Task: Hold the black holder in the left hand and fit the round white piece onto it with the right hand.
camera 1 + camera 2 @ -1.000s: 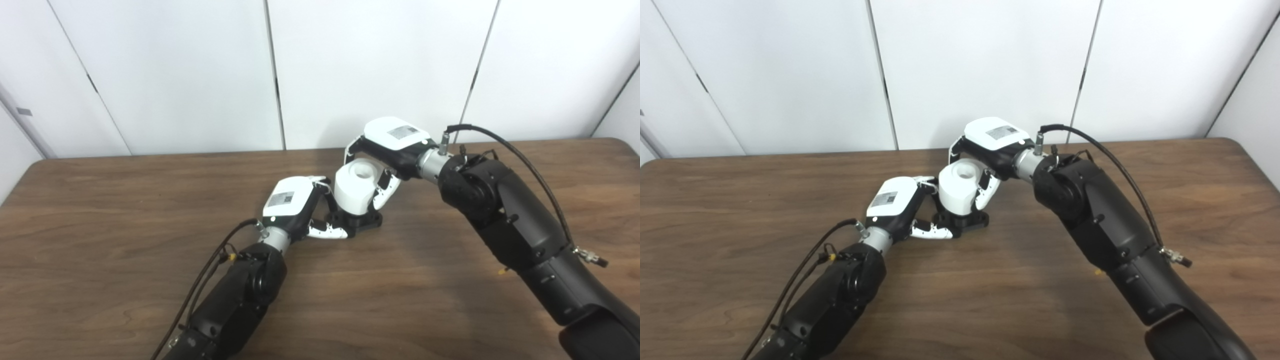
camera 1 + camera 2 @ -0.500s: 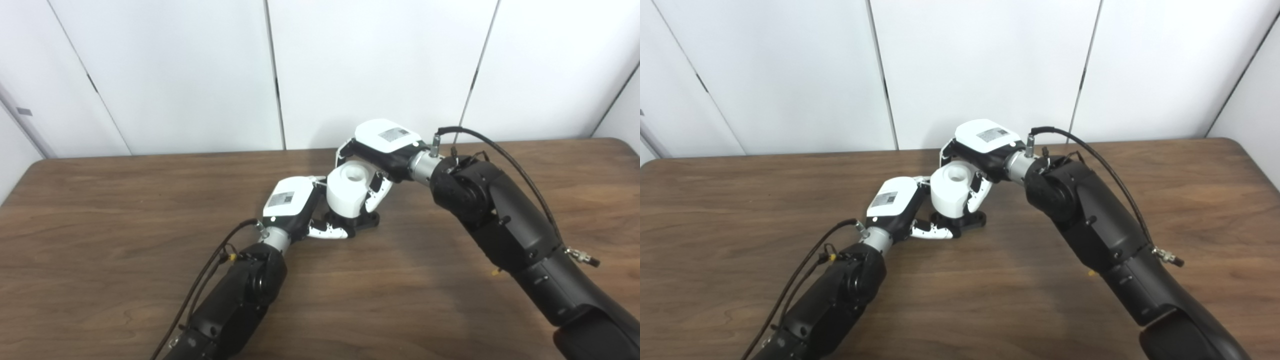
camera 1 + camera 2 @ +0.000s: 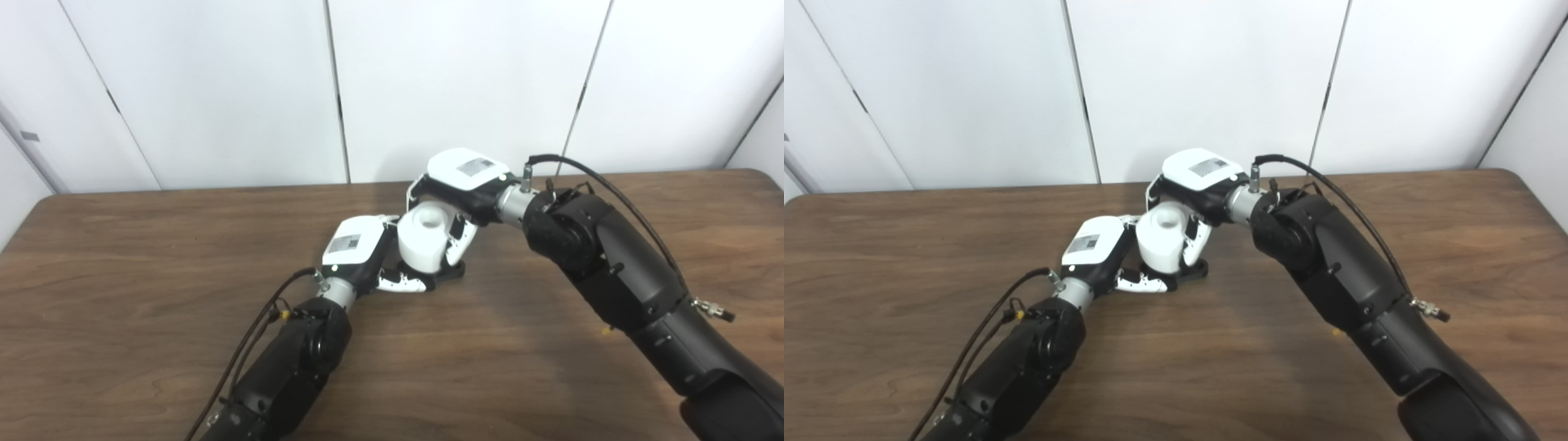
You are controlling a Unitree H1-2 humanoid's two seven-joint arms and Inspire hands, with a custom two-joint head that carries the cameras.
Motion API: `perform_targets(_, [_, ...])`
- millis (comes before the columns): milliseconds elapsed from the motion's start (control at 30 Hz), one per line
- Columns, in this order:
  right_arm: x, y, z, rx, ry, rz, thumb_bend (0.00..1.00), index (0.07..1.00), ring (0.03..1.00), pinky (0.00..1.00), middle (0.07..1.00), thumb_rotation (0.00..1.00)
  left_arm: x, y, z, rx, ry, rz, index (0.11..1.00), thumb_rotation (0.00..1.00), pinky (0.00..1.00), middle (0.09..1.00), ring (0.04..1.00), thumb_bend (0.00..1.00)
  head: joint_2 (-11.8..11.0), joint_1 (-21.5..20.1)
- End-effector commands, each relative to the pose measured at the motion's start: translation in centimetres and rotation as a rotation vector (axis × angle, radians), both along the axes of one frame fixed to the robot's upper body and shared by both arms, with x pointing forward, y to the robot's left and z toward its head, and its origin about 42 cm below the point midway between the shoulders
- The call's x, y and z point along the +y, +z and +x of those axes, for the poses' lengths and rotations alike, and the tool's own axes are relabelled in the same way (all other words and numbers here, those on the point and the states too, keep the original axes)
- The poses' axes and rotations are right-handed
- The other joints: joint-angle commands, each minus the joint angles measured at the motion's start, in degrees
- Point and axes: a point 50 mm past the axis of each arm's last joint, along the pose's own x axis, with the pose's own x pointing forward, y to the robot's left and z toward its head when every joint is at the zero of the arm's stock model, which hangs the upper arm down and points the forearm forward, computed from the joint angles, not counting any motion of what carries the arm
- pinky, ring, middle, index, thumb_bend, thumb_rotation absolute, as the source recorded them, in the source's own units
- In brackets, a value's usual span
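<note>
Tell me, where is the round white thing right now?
The round white piece sits mid-table in both eye views, gripped by the right hand, atop the black holder that the left hand steadies on the table.

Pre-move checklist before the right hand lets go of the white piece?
1. Left hand shut on the black holder: ok, its fingers lie along the base.
2. Right hand shut on the white piece: ok.
3. Piece down over the holder: ok, only the holder's base shows beneath it.
4. Piece upright: not ok, it leans slightly toward the left hand.
5. Fully seated: cannot tell, the joint is hidden.
6. Holder flat on the table: cannot tell.
</note>
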Motion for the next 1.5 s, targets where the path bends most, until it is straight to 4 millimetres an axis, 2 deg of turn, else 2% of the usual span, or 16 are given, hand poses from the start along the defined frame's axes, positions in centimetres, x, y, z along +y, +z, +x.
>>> perform_targets(0, [-0.56,1.98,0.49,-0.036,0.006,-0.027,0.52,0.482,0.785,0.72,0.744,0.13,2.79,-7.24,-3.51,0.334,0.037,0.1,0.48,0.08,0.74,0.85,0.886,0.52,0.0,-0.1])
perform_targets(267, [-1.16,2.18,0.64,-0.035,-0.024,-0.035,0.52,0.482,0.797,0.74,0.743,0.13,2.94,-7.29,-3.51,0.33,0.045,0.107,0.48,0.08,0.73,0.845,0.874,0.52,-0.1,-0.4])
perform_targets(833, [-1.39,2.11,0.51,-0.029,-0.031,-0.013,0.52,0.489,0.777,0.72,0.746,0.14,3.1,-7.35,-3.64,0.334,0.045,0.11,0.48,0.08,0.74,0.85,0.885,0.52,-0.1,-0.4])
perform_targets(867, [-1.37,2.14,0.51,-0.025,-0.034,-0.013,0.69,0.62,0.78,0.71,0.768,0.18,3.11,-7.36,-3.64,0.333,0.044,0.11,0.48,0.08,0.73,0.848,0.882,0.52,-0.1,-0.4])
perform_targets(900, [-1.33,2.18,0.5,-0.021,-0.037,-0.014,0.77,0.688,0.782,0.71,0.78,0.2,3.09,-7.34,-3.63,0.332,0.044,0.11,0.48,0.08,0.73,0.847,0.881,0.52,-0.1,-0.4])
perform_targets(967, [-1.22,2.28,0.48,-0.018,-0.046,-0.019,0.88,0.846,0.796,0.7,0.822,0.25,3.07,-7.35,-3.64,0.338,0.047,0.102,0.48,0.08,0.73,0.847,0.883,0.52,-0.1,-0.4])
perform_targets(1067, [-1.19,2.43,0.53,-0.016,-0.056,-0.018,0.94,0.952,0.808,0.69,0.854,0.27,3.06,-7.35,-3.66,0.339,0.045,0.11,0.481,0.08,0.74,0.852,0.887,0.52,-0.2,-0.4])
perform_targets(1167, [-1.18,2.63,0.57,-0.02,-0.06,-0.017,0.95,0.98,0.813,0.69,0.865,0.27,3.07,-7.38,-3.66,0.338,0.042,0.109,0.48,0.08,0.74,0.852,0.884,0.52,-0.2,-0.4])
perform_targets(1467, [-1.14,2.88,0.59,-0.022,-0.064,-0.025,0.96,0.97,0.814,0.7,0.86,0.26,3.14,-7.53,-3.6,0.335,0.037,0.12,0.481,0.08,0.72,0.854,0.881,0.52,-0.1,-0.3])
